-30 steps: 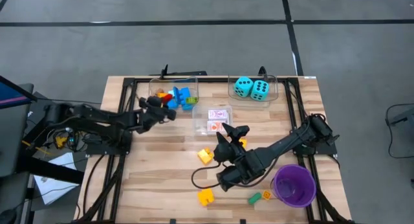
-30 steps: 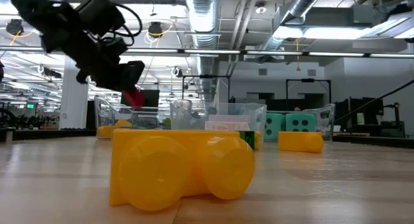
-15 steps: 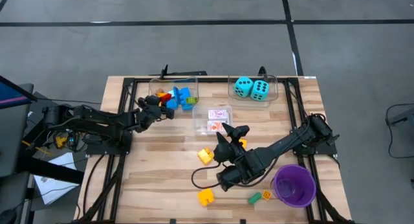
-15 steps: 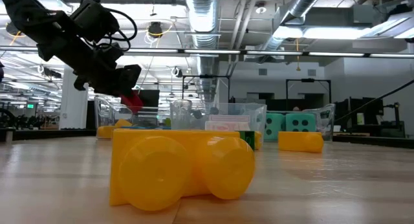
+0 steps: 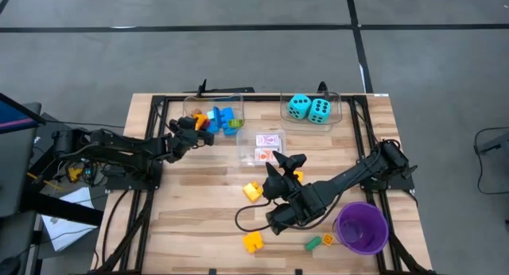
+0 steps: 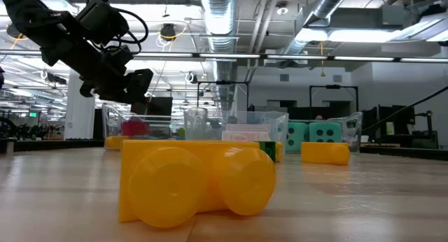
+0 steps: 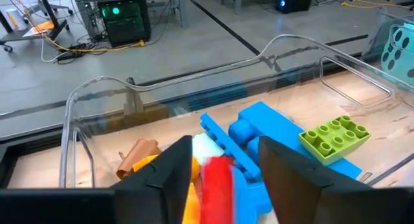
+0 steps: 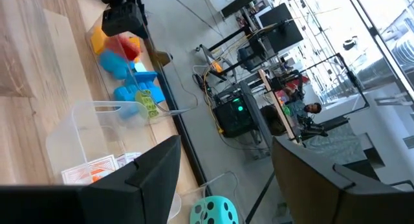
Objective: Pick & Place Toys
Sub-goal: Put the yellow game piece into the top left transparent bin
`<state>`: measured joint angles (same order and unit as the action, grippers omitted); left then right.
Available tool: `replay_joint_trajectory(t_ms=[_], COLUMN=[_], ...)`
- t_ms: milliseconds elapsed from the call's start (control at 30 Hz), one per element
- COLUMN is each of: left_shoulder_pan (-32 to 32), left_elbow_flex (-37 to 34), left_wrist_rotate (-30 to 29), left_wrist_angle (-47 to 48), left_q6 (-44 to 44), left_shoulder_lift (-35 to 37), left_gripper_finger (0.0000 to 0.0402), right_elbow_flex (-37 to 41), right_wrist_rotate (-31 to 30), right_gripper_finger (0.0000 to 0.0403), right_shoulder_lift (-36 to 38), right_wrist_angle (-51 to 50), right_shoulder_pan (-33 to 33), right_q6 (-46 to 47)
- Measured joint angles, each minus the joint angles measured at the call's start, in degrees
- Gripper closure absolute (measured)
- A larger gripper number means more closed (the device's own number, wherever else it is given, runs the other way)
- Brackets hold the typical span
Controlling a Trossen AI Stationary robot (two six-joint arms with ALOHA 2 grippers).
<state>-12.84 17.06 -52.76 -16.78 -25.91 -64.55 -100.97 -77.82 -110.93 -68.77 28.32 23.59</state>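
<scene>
Since half a second ago, the red brick (image 6: 134,125) has dropped from my left gripper (image 5: 188,125) into the brick bin (image 5: 237,102), landing by the orange-yellow pieces and a blue one. Left fingers stand apart, empty, above that bin's near edge. My right gripper (image 5: 286,165) waits well away from the bin, fingers spread, by a yellow brick (image 5: 252,191).
</scene>
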Motion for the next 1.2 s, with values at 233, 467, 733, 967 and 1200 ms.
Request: replay_joint_trajectory(t_ms=[233,467,733,967,1200], left_shoulder_pan=[0.0,0.7,3.7,7.3,9.9], left_elbow_flex=[0.0,0.0,0.1,0.1,0.1], left_wrist_rotate=[-0.2,-0.2,0.9,5.9,5.9], left_wrist_angle=[0.0,-0.4,-2.5,-5.7,-5.6], left_q6=[0.1,0.8,5.9,10.9,11.3], left_shoulder_lift=[0.0,0.8,4.6,10.2,15.3], left_gripper_finger=[0.0174,0.0152,0.0158,0.0159,0.0163], right_elbow_flex=[0.0,0.0,0.0,0.0,2.5], right_wrist_rotate=[0.0,0.0,1.5,1.3,12.4], right_gripper_finger=[0.0170,0.0170,0.0170,0.0170,0.0170], right_shoulder_lift=[0.0,0.0,0.0,2.2,5.2], right_wrist_angle=[0.0,0.0,-0.1,-6.9,-19.0], right_shoulder_pan=[0.0,0.0,0.0,-0.7,-4.8], right_q6=[0.0,0.0,0.1,16.5,38.4])
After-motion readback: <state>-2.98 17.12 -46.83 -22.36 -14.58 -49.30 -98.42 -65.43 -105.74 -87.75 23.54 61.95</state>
